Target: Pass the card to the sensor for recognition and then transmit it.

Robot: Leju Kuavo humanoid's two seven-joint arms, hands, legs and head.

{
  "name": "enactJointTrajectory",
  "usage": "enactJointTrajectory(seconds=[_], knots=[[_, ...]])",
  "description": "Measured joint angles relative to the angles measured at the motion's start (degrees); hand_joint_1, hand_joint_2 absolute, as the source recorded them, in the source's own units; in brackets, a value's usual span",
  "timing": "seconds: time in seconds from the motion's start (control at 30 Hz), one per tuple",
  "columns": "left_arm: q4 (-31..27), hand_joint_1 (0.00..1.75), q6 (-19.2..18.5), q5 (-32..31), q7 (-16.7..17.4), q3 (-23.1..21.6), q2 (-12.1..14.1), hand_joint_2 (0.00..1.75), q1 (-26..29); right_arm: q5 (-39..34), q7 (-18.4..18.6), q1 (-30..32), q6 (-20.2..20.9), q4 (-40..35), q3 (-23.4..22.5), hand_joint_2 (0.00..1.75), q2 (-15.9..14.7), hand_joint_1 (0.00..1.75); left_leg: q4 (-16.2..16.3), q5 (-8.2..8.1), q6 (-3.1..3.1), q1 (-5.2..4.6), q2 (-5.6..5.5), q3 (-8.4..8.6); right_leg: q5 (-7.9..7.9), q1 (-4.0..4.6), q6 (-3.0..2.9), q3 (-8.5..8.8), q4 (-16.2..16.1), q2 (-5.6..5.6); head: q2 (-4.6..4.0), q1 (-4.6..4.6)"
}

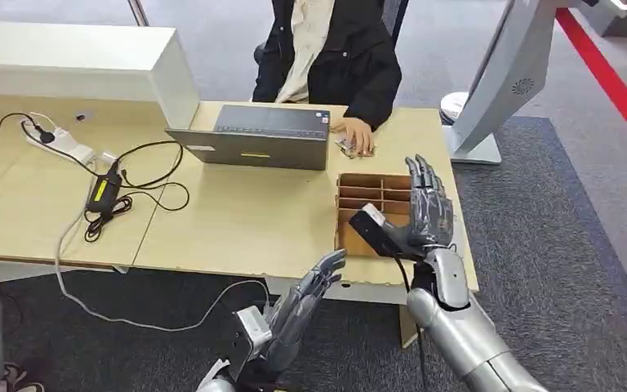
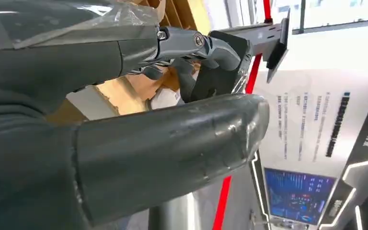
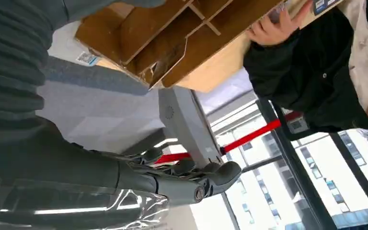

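The right hand [image 1: 429,208] is raised, fingers spread and empty, over the divided box [image 1: 373,204], seemingly waiting. The left hand [image 1: 306,302] is held open at the table edge. The card [image 1: 349,147] seems to lie under a person's hand [image 1: 357,133].

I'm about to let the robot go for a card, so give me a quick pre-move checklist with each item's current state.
1. Right hand free, fingers apart: ok.
2. Left hand free, at the table edge: ok.
3. Cardboard divider box beside the right hand: ok.
4. Card visible in the box: not ok.
5. Person's hand rests on small items just behind the box: not ok.
6. Sensor located: cannot tell.
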Motion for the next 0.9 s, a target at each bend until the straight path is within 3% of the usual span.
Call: enactJointTrajectory(seconds=[0.9], knots=[[-0.92,0.00,2.54,1.38,-1.27,-0.37,0.52,0.00,-0.25,0.15,-2.40,-8.05,0.00,14.36,-1.27,1.75,0.81,0.00,0.00,0.01,0.00,0.00,0.00,0.00,0.01,0.00,0.00,0.00,0.00,0.00,0.00,-0.02]])
